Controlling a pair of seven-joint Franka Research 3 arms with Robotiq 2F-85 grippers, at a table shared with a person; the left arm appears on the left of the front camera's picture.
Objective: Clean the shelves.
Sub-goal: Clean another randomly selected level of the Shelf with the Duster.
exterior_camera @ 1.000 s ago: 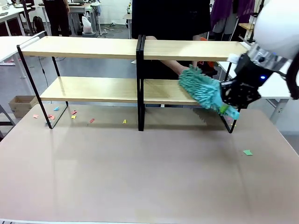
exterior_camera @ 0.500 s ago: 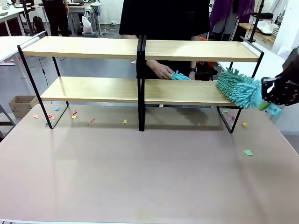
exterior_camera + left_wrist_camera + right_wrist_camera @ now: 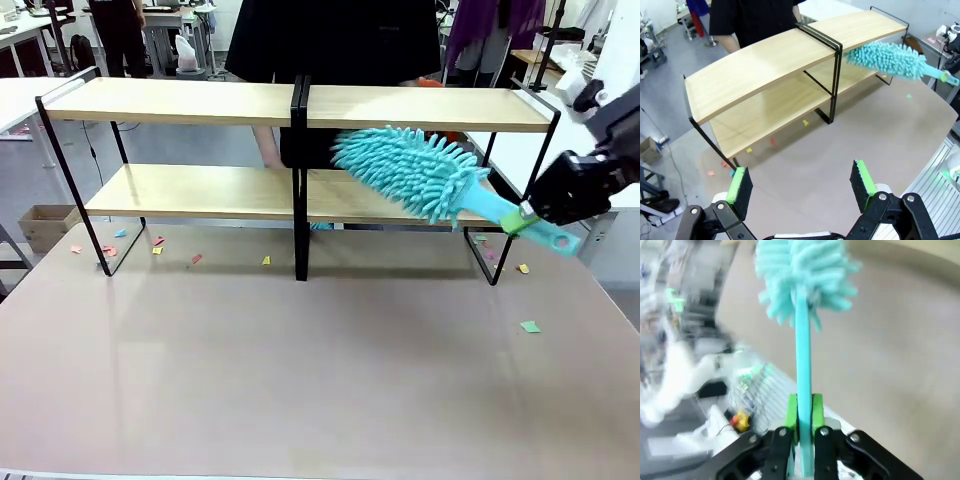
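The right claw (image 3: pixel 527 215) is clamped on the thin handle of a teal duster (image 3: pixel 415 172), its green pads pressed against either side of the stem, as the right wrist view shows clearly (image 3: pixel 803 415). Gripping low on the handle, near its tail end, leaves the whole fluffy head free and gives the arm reach, so the head can get into the rack while the arm itself stays off to the right of the frame. The duster slants up and to the left from the claw, and its head lies in the gap between the upper and lower boards of the right-hand unit, in front of or just over the lower board; whether it touches the wood I cannot tell.

The left claw (image 3: pixel 800 187) hangs high above the near-left part of the tabletop (image 3: pixel 300 370) with its pads well apart and nothing between them.

The shelves (image 3: pixel 180 103) stand across the far side of the tabletop. Small coloured paper scraps (image 3: pixel 529 326) lie on the tabletop beneath and near the rack. A person in dark clothing (image 3: pixel 340 40) stands just behind the shelves.
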